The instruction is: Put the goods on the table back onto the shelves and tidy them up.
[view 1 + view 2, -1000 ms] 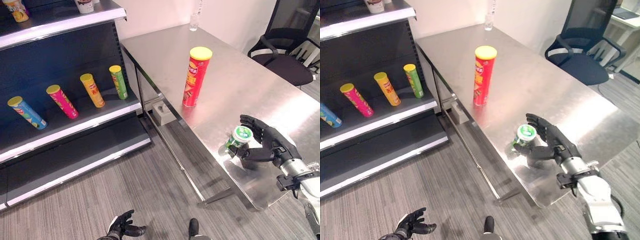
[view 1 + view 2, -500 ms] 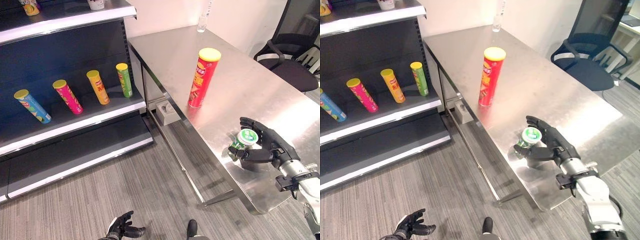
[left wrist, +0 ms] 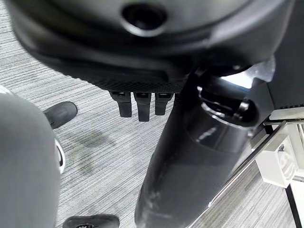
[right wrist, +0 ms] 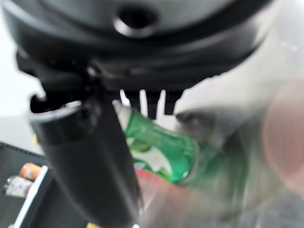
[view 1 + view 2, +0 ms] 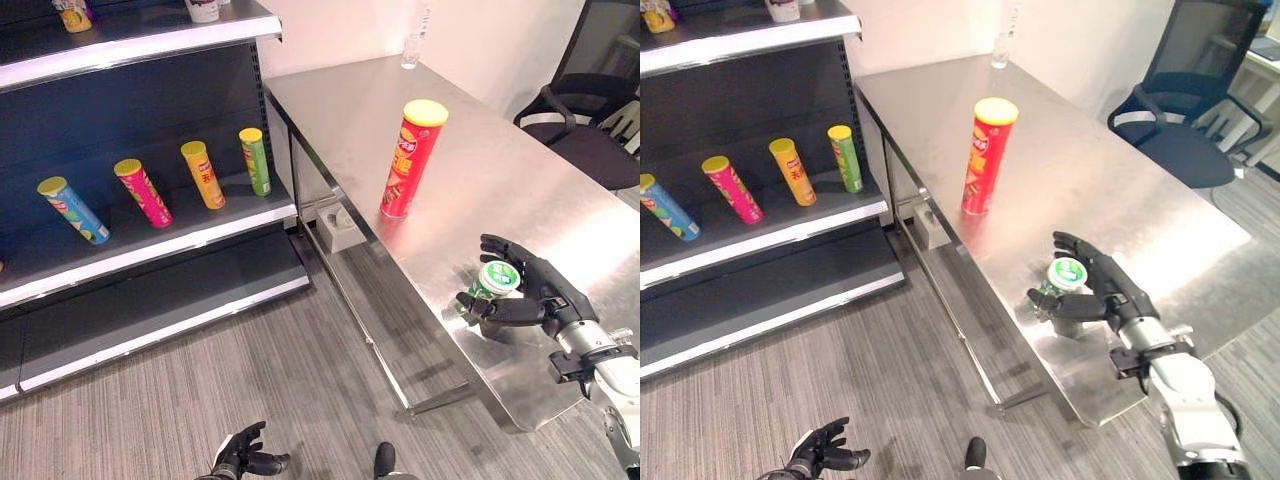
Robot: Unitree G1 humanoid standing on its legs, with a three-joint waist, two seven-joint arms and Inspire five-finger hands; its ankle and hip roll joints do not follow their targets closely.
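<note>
a steel surface (image 5: pixel 560 190) stands beside dark shelves (image 5: pixel 150 245) over a grey striped floor. nearest, low by the floor, the left hand (image 5: pixel 243 457) hangs idle with fingers loosely curled, holding nothing. on the surface's near edge the right hand (image 5: pixel 535 295) has thumb and fingers around a short green can (image 5: pixel 490 285) with a white top. i think it should close firmly and lift straight, away from the edge. farther, a tall red chips tube (image 5: pixel 408 160) stands upright; four tubes stand on the middle shelf.
</note>
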